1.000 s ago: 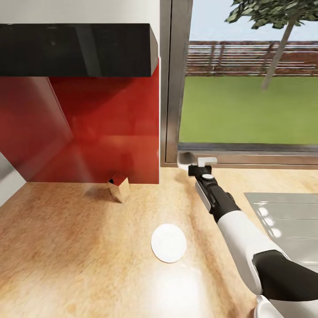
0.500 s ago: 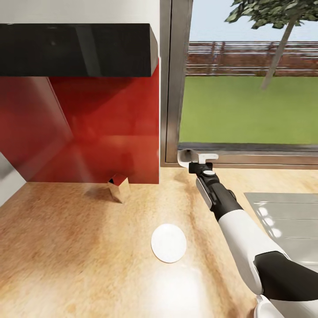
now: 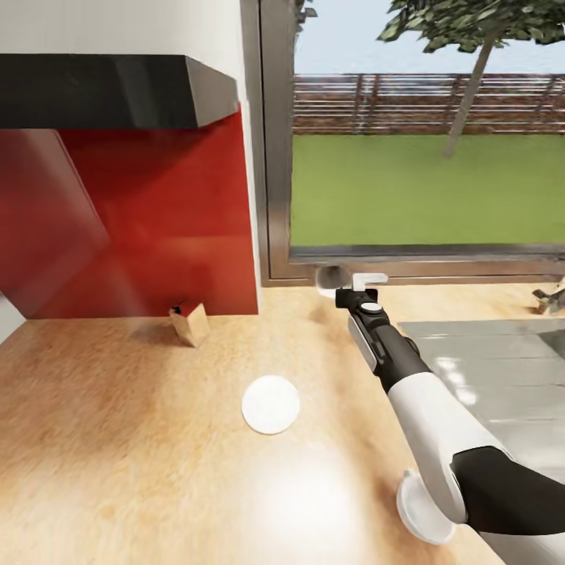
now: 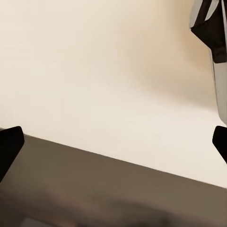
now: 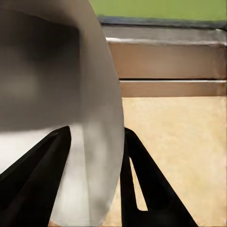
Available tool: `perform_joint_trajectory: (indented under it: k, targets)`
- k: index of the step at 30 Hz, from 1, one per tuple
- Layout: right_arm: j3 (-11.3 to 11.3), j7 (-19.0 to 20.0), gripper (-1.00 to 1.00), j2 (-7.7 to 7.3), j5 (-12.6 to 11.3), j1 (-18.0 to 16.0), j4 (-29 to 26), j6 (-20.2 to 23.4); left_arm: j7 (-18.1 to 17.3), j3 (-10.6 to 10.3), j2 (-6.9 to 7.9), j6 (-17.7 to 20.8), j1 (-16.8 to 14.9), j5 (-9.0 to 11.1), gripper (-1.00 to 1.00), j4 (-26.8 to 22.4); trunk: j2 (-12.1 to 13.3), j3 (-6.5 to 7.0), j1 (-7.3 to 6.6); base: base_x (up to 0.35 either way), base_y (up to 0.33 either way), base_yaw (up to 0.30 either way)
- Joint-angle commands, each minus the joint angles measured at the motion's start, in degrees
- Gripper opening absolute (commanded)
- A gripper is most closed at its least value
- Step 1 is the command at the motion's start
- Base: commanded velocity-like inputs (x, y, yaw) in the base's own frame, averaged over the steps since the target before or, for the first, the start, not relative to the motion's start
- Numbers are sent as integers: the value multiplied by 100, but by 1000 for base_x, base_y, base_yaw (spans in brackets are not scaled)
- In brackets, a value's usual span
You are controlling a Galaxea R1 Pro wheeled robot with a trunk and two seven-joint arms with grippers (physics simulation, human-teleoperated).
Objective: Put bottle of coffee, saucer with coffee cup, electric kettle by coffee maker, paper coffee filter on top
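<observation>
The paper coffee filter point(image 3: 333, 277) is gripped by the right claw point(image 3: 351, 287) near the window; the saucer point(image 3: 271, 404) lies on the surface point(image 3: 118, 439). The left claw point(image 4: 113, 142) is spread wide. No writing is legible.

White saucer point(image 3: 271, 405), speckled beige countertop point(image 3: 118, 439)

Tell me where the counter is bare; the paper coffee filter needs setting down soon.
The speckled beige countertop is bare left of and in front of the flat round white saucer, below the small brown box. It is crowded between the steel sink and the right end effector, which holds the paper coffee filter.
</observation>
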Motion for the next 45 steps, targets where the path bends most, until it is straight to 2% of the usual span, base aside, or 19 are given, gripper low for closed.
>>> perform_joint_trajectory:
  k: [1,11,20,30,45]
  targets:
    - [25,-49,-100,-3,-44,-5,-2,22,-5,20,3,-32,-1,41,100,9,-6,-6,-1,-264,-168,-263]
    - [25,-52,-100,-3,-44,-5,0,16,-5,22,7,-32,-1,41,100,14,-6,-2,-1,-212,-170,-267]
    - [8,-59,-100,-44,-35,125,-11,10,1,14,16,-32,-1,41,100,17,-6,33,-1,-15,-184,-281]
    - [34,-59,-100,6,-43,283,-9,-6,4,29,14,-25,-1,48,100,13,-6,72,-1,-23,-269,-283]
    - [30,-59,-100,3,-29,303,1,-7,4,31,7,-23,-1,50,100,15,-6,137,-1,-2,-273,-283]
